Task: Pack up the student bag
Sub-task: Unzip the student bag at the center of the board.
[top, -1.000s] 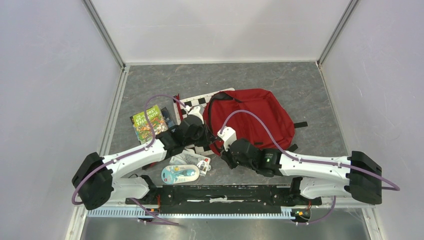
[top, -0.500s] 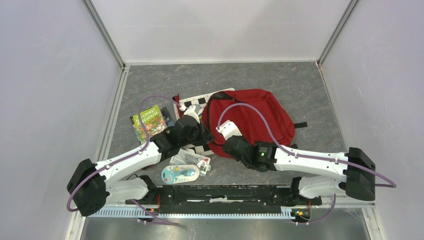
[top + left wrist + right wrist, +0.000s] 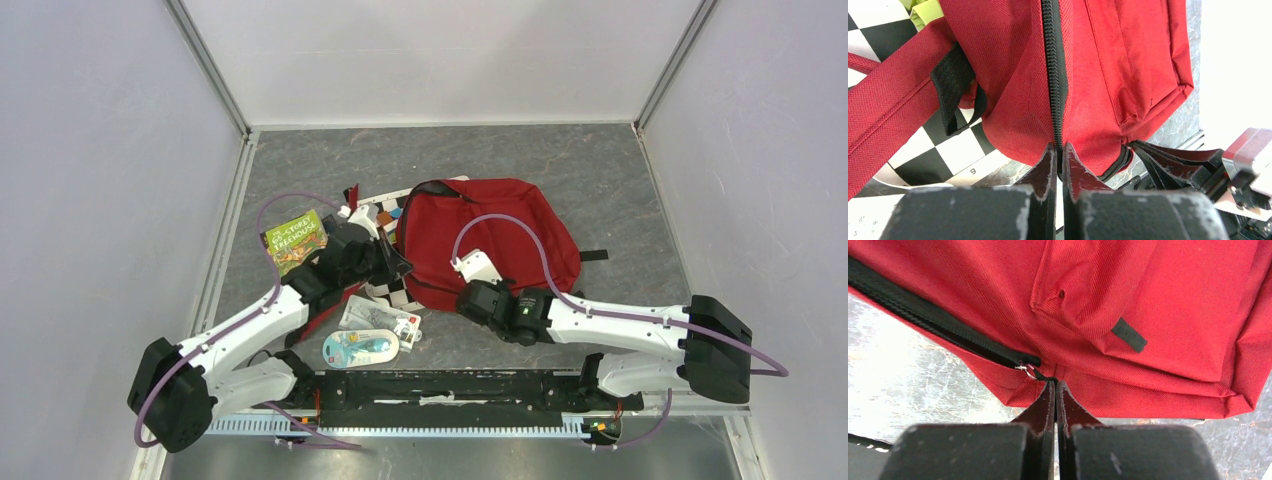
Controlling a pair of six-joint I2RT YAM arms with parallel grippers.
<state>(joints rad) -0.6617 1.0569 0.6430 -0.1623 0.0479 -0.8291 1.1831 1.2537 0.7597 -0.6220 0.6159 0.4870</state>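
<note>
You hold the bag point(image 3: 500, 235) at two spots on its near edge.
A book point(image 3: 297, 238) lies far left on the bench point(image 3: 600, 170); your left fingers point(image 3: 1044, 172) are pinched narrow on the bag at its black zipper point(image 3: 1053, 75), above a checkered board point(image 3: 955, 150); the bag lies mid-bench; your right fingers point(image 3: 1040, 410) are pinched tight on its black zipper pull, beside the zipper's metal ring point(image 3: 1027, 370).

A red backpack point(image 3: 1118, 70) fills the upper frame. Its black zipper point(image 3: 1053, 75) runs straight down to the fingers point(image 3: 1046, 172), pinched together on its lower end. At left, a red strap point(image 3: 893, 110) crosses a checkerboard sheet point(image 3: 955, 145).
</note>
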